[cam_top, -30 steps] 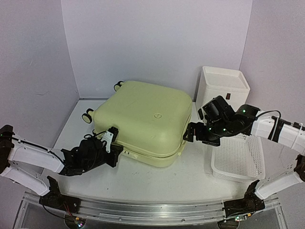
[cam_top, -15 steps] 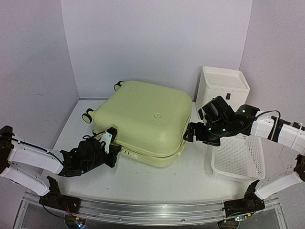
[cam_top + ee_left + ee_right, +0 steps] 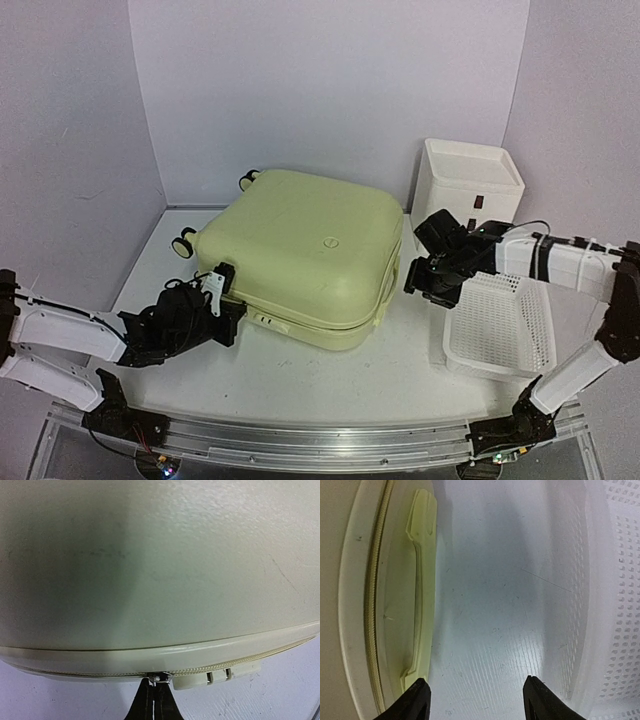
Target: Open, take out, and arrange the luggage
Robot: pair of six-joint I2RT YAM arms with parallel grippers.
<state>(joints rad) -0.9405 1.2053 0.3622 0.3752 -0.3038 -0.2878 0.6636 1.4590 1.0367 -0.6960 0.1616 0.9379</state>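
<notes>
Yellow-green luggage point(image 3: 160, 565), cropped up close: left gripper point(image 3: 155, 689) jaws closed at its zipper point(image 3: 100, 673), right gripper point(image 3: 477, 695) jaws apart.

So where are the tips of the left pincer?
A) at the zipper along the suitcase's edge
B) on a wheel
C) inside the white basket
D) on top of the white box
A: the left wrist view shows the shut left pincer with its tips right at the zipper that runs along the edge of the luggage.
</notes>
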